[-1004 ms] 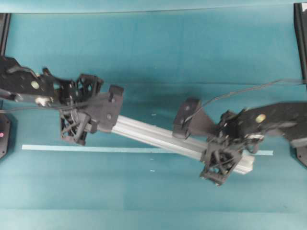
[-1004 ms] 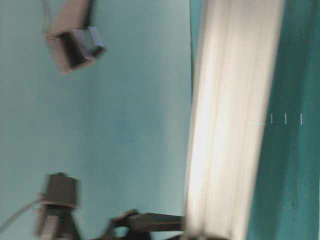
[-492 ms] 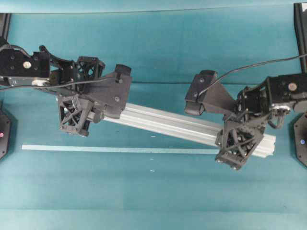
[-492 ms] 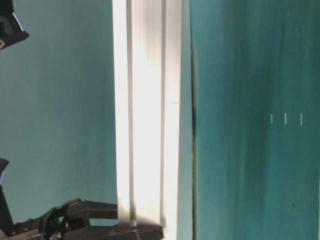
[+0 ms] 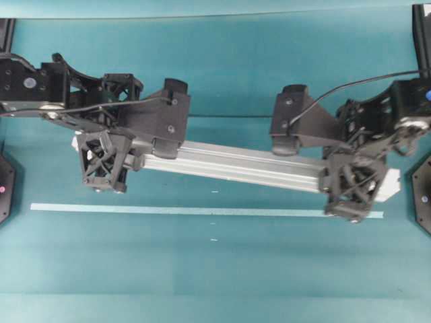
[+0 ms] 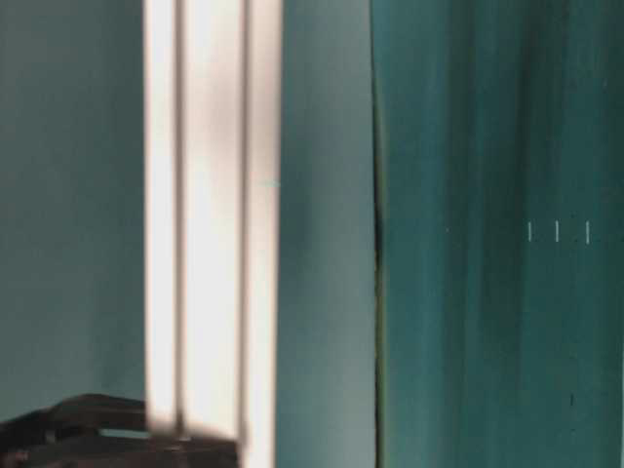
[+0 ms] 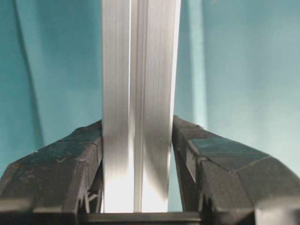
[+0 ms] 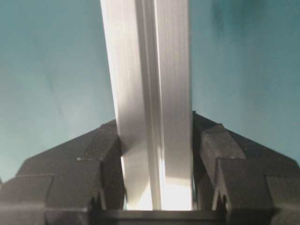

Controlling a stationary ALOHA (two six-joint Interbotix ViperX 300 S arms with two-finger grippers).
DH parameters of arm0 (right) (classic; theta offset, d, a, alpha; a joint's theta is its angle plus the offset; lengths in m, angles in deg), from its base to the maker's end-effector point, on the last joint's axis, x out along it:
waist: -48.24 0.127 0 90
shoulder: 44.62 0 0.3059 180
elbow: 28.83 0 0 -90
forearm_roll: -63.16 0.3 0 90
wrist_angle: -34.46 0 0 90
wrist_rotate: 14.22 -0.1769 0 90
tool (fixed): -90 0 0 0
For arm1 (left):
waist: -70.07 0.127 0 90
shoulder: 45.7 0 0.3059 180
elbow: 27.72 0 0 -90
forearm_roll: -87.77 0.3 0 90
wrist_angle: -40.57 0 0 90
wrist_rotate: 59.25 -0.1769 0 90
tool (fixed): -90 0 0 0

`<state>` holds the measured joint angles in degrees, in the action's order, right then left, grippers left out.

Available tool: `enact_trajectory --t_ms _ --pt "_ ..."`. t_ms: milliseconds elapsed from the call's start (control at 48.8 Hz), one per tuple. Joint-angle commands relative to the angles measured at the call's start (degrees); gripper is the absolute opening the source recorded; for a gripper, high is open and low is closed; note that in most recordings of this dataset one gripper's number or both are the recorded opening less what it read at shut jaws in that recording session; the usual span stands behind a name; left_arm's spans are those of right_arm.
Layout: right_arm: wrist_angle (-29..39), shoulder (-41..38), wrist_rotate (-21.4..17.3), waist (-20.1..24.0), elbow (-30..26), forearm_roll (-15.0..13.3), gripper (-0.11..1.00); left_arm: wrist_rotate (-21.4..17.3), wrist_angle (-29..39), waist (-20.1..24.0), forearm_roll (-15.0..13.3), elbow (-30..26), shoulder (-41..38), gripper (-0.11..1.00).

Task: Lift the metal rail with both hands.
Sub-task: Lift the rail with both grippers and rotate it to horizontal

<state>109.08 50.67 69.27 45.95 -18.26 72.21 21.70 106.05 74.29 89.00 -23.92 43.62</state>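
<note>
Grippers, 2, clamp 1 metal rail above 1 tape strip: left gripper grasping its left end, right gripper its right end, both pointing down.

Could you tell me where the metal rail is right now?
In the overhead view the metal rail runs across the middle of the table, just above the pale tape strip, gripped near each end by the left claw and right claw.
</note>
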Motion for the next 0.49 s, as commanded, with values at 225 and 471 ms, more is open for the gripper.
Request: enact_trajectory --t_ms 225,471 --pt "12.74 3.52 2.90 -0.62 -9.76 -4.22 0.39 5.71 10.72 -1.58 0.26 -11.69 1.93 0.32" --pt "12.74 4.31 8.00 -1.23 -11.43 -5.89 0.39 7.38 17.05 -2.64 0.26 -17.14 2.02 0.32"
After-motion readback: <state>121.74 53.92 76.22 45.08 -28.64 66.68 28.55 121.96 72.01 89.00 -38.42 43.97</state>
